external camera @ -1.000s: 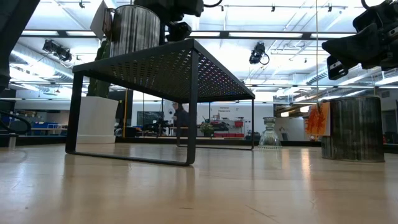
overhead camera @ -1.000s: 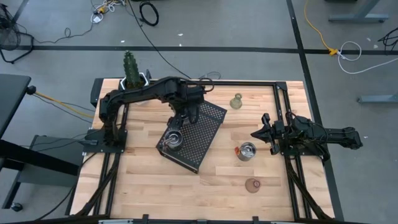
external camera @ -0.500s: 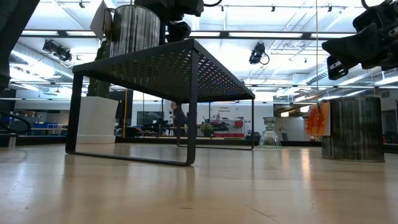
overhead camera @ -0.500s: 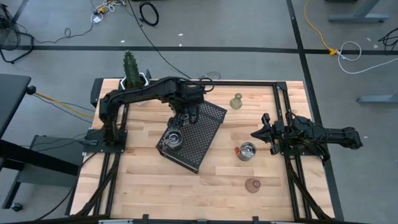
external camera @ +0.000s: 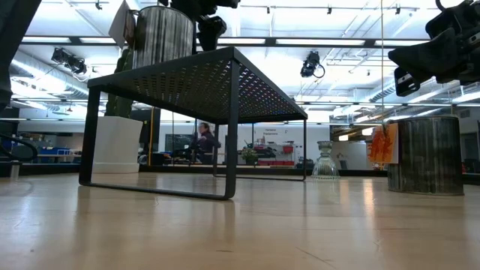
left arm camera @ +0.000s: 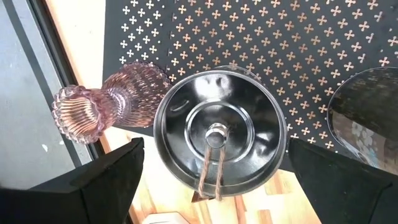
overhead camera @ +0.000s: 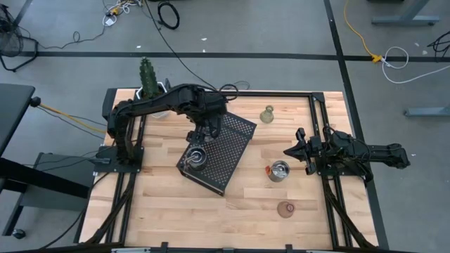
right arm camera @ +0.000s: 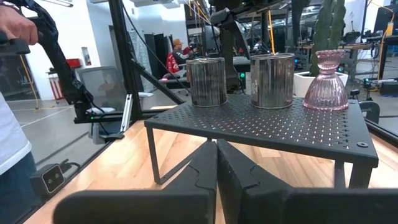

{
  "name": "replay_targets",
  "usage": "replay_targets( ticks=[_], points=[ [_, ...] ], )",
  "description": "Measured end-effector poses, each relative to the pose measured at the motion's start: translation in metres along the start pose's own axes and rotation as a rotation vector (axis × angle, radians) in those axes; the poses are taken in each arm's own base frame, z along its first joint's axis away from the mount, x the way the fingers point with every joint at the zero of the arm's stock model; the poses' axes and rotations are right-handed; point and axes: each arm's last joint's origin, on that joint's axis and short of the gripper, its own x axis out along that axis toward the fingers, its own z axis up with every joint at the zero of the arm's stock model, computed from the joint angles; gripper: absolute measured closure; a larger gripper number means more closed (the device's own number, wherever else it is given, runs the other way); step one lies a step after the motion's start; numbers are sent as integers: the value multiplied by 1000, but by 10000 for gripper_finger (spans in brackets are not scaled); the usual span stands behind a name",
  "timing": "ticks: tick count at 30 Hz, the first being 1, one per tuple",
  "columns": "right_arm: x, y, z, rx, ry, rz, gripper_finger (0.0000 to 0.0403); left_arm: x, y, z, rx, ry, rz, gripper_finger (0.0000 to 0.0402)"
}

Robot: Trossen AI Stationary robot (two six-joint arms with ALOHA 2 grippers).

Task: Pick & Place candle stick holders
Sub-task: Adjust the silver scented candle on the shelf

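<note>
High view: your left pincer [overhead camera: 202, 138] hangs over the black tray [overhead camera: 216, 154], which sits at an angle mid-surface [overhead camera: 169, 204]. A silver holder [overhead camera: 197, 157] stands on the tray's near-left part, just below the pincer. Your right pincer [overhead camera: 292, 150] waits at the right side, fingers pressed together, holding nothing. Just beside it on the wood stands another silver holder [overhead camera: 279, 171]. A pinkish holder [overhead camera: 285, 209] lies nearer the front edge; an olive holder [overhead camera: 266, 114] stands near the back edge. The cactus pot [overhead camera: 150, 88] sits at the back-left corner.

Low view: the tray [external camera: 196, 75] stands on legs, a silver holder [external camera: 161, 34] on top at its left end. On the wood to the right stand the olive holder [external camera: 325, 160] and a silver one [external camera: 430, 155]. A person [external camera: 202, 139] shows far off in the room.

Left wrist view: your left pincer [left arm camera: 214, 180] is spread wide, one finger on either side of a silver holder [left arm camera: 219, 132] seen from above, not touching it. A pink ribbed holder [left arm camera: 107, 104] stands upright at the tray's edge, touching or just beside the silver one. A further round rim at the frame edge is unclear.

Right wrist view: your right pincer [right arm camera: 216, 163] is closed. On the tray [right arm camera: 273, 127] stand two silver holders [right arm camera: 208, 81] [right arm camera: 272, 79] and an upright pink one [right arm camera: 328, 82], cactus [right arm camera: 327, 25] behind. A person's hand [right arm camera: 17, 26] shows at the frame's edge.
</note>
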Motion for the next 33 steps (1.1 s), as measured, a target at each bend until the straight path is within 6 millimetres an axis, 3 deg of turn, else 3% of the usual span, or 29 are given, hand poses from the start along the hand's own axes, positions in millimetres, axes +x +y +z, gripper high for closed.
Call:
replay_targets(
  ticks=[11,18,33],
  points=[
    [0,0,0,0,0,1,391,-29,-4,-16,-32,-65,31,3],
    [0,0,0,0,0,0,391,-36,-5,-20,-80,-94,15,8],
    [0,0,0,0,0,1,391,-53,-31,-18,-39,-171,-62,127]
  ],
)
